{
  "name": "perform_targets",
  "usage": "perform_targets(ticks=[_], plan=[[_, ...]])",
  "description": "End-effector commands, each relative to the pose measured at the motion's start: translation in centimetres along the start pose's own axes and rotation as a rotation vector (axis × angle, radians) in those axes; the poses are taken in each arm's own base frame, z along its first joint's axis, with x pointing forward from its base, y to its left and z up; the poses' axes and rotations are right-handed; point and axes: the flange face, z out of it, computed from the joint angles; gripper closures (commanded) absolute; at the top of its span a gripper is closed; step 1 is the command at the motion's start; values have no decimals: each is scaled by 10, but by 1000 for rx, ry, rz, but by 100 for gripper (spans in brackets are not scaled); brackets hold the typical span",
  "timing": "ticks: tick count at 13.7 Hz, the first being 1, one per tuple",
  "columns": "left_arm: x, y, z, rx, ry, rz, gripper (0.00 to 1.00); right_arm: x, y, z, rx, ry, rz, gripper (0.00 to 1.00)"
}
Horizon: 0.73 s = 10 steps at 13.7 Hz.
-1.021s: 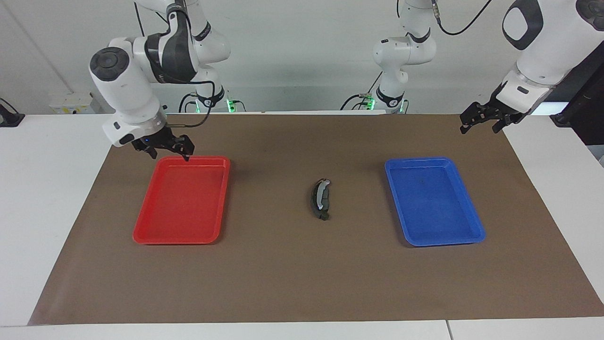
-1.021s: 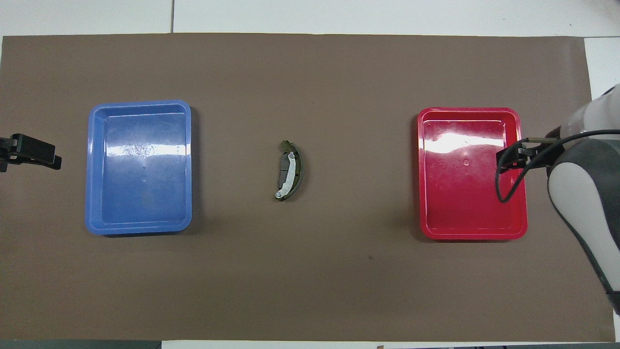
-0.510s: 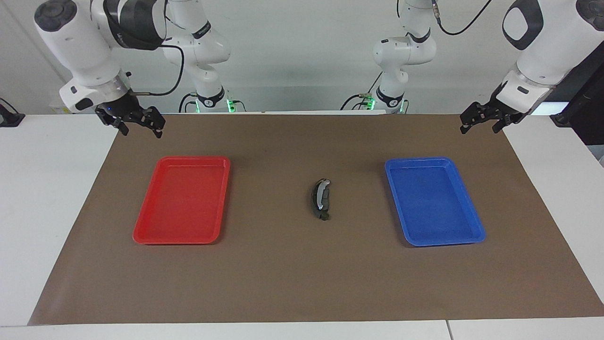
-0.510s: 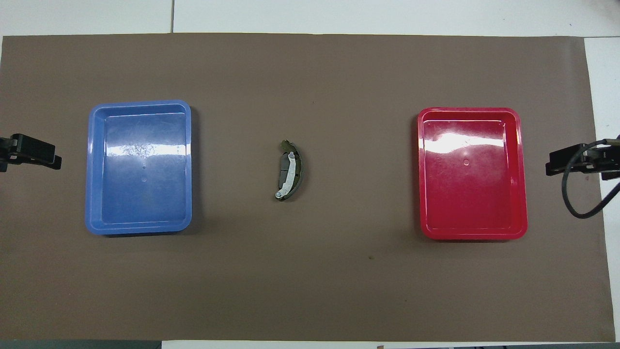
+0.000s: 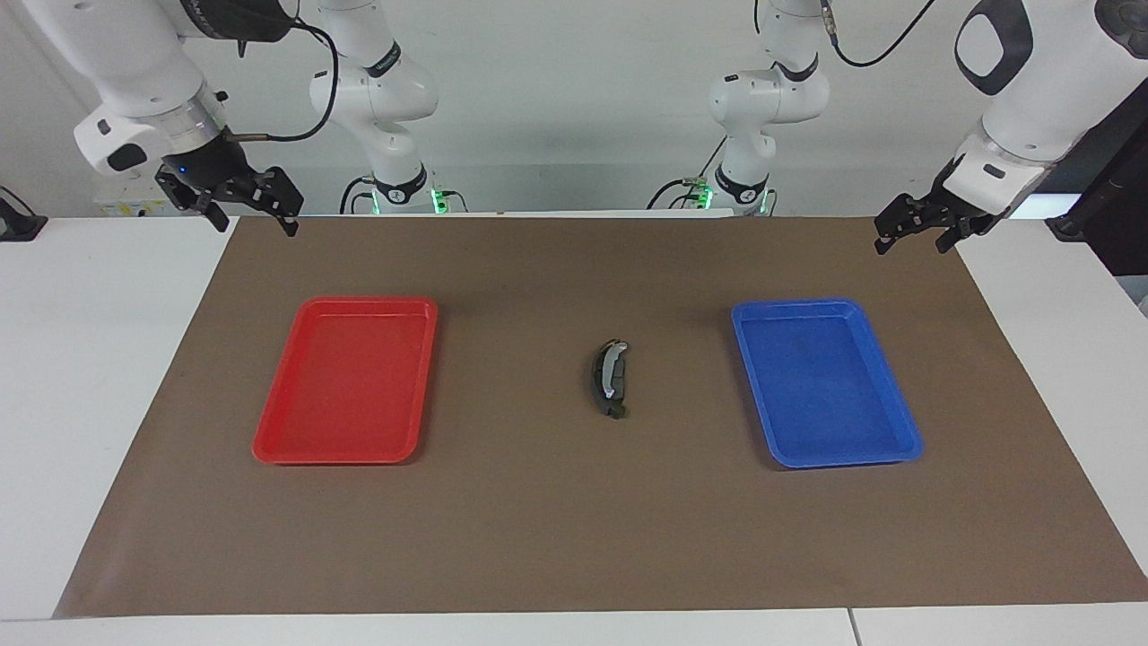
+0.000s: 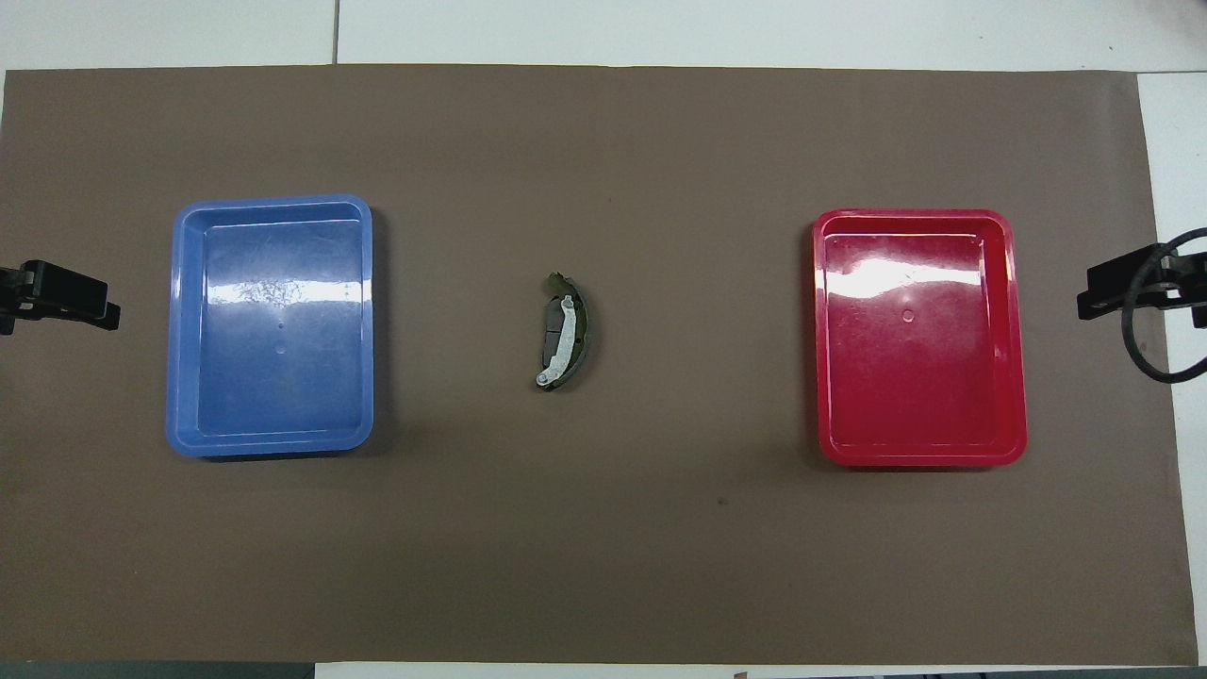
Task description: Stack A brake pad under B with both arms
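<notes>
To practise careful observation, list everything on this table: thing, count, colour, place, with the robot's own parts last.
mat: one, brown, covering the table
red tray: one, red, toward the right arm's end
blue tray: one, blue, toward the left arm's end
curved brake piece: one, dark with pale band, between the trays
short pad: one, dark, partly under the curved piece
left gripper: one, black, open, over the mat's edge
right gripper: one, black, open, over the mat's edge
</notes>
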Motion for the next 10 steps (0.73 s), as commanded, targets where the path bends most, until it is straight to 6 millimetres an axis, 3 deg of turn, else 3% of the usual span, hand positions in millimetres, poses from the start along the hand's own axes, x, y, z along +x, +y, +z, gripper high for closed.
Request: perform_targets(ticks=[1, 4, 10], plan=[[-3, -3, 1, 13, -7, 2, 0, 2, 4, -5, 3, 41, -30, 0], [-3, -3, 1, 13, -8, 2, 0, 6, -13, -19, -28, 72, -73, 0], [-3, -3, 1, 13, -8, 2, 0, 9, -31, -14, -7, 82, -49, 0]])
